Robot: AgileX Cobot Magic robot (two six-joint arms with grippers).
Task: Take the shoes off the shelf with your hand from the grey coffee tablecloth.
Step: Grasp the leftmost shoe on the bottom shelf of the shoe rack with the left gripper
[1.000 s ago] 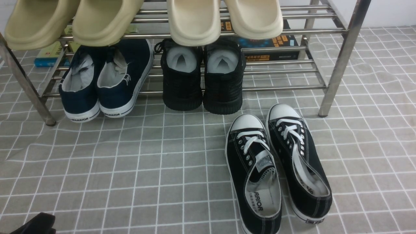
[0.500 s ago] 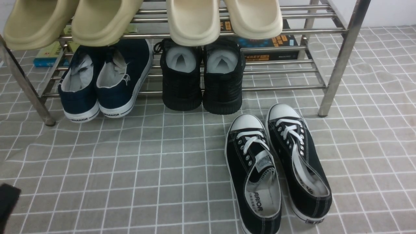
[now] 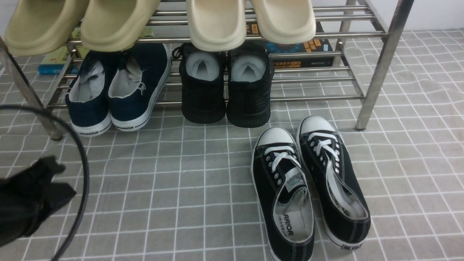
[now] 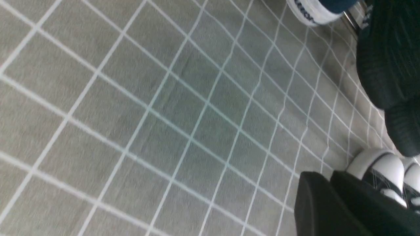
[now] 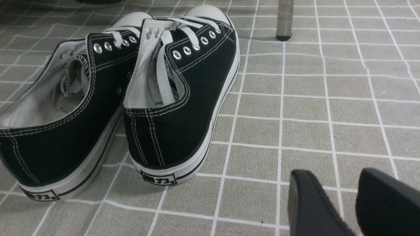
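The shoes (image 3: 119, 94), a navy pair with white soles, stand heels out at the left end of the shelf's (image 3: 315, 98) lower tier. One white sole (image 4: 311, 11) shows in the left wrist view. My left gripper (image 3: 61, 177) hangs low at the left, in front of the pair and apart from it, over the grey coffee tablecloth (image 3: 163, 188). Its fingers (image 4: 315, 203) stand almost together with nothing between them. My right gripper (image 5: 331, 173) is open and empty above the cloth, beside the lace-up sneakers; the front view does not show it.
Black knit sneakers (image 3: 224, 98) sit beside the navy pair on the lower tier. Beige slippers (image 3: 217, 21) overhang the upper tier. Black lace-up sneakers (image 3: 308, 188) lie on the cloth at the right. Books (image 3: 301, 50) lie behind the shelf. A slanted steel leg (image 3: 36, 108) stands left of the navy pair.
My left gripper has come up from the bottom left corner and moved forward, and its cable loop now shows. No shoe has moved.
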